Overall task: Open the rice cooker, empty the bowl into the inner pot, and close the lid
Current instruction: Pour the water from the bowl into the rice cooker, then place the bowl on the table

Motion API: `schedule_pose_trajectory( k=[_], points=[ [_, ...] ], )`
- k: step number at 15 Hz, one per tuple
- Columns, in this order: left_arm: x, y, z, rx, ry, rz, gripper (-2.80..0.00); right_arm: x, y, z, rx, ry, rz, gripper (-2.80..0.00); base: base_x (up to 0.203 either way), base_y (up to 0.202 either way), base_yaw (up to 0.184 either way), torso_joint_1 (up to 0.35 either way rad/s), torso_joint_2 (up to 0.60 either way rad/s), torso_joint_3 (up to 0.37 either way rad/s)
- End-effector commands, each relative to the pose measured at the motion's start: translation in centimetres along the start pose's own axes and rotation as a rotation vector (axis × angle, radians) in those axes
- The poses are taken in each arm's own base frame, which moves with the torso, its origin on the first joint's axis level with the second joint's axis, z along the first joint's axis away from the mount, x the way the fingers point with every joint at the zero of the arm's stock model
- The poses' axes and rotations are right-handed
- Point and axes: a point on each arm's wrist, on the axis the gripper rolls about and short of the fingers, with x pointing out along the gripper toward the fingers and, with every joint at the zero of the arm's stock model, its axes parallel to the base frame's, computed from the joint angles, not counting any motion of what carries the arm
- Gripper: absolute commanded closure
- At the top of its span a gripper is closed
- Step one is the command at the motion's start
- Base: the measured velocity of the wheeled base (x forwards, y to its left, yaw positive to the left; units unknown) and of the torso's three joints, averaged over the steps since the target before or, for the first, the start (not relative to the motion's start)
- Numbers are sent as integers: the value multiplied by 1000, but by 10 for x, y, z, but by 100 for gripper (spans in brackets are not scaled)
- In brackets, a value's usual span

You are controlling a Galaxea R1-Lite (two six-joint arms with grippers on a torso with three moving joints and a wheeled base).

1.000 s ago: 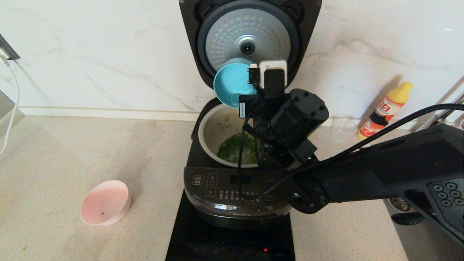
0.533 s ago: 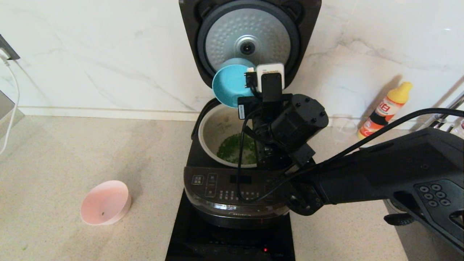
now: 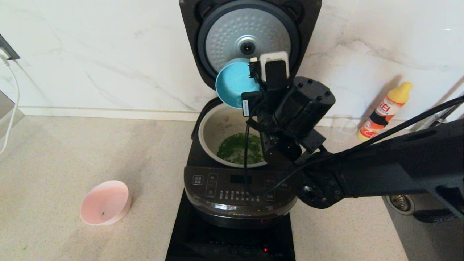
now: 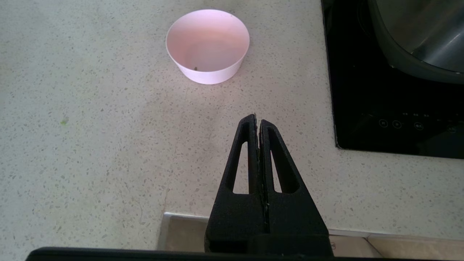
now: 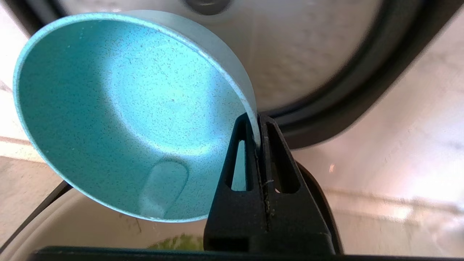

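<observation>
Teal bowl (image 5: pixel 119 112) pinched by its rim in the right gripper (image 5: pixel 258 125), tipped on edge, above the inner pot (image 3: pixel 214 127) holding green bits, before the raised lid (image 3: pixel 250 36). Left gripper (image 4: pixel 256 121) shut on nothing, idle over counter (image 4: pixel 90 145), pink bowl (image 4: pixel 207 45) ahead, apart.
</observation>
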Motion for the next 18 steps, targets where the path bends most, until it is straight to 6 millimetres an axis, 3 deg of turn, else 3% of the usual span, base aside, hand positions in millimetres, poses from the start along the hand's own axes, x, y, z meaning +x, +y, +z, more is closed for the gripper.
schedule_pose_trajectory(
  k=[1,6,9,14,16,18],
  points=[
    [0,0,0,1,0,0,0,-4,-14,30,37,43,4,0,0,0,0,0,0,0],
    [0,0,0,-1,0,0,0,-17,-48,65,72,250,25,0,0,0,0,0,0,0],
    [0,0,0,1,1,2,0,-30,-80,89,117,334,2,0,0,0,0,0,0,0],
    [0,0,0,-1,1,0,0,-68,-162,126,127,468,-31,0,0,0,0,0,0,0],
    [0,0,0,0,1,0,0,-82,-199,128,109,527,-86,0,0,0,0,0,0,0],
    [0,0,0,0,1,0,0,-101,-231,113,76,616,-160,0,0,0,0,0,0,0]
  ],
)
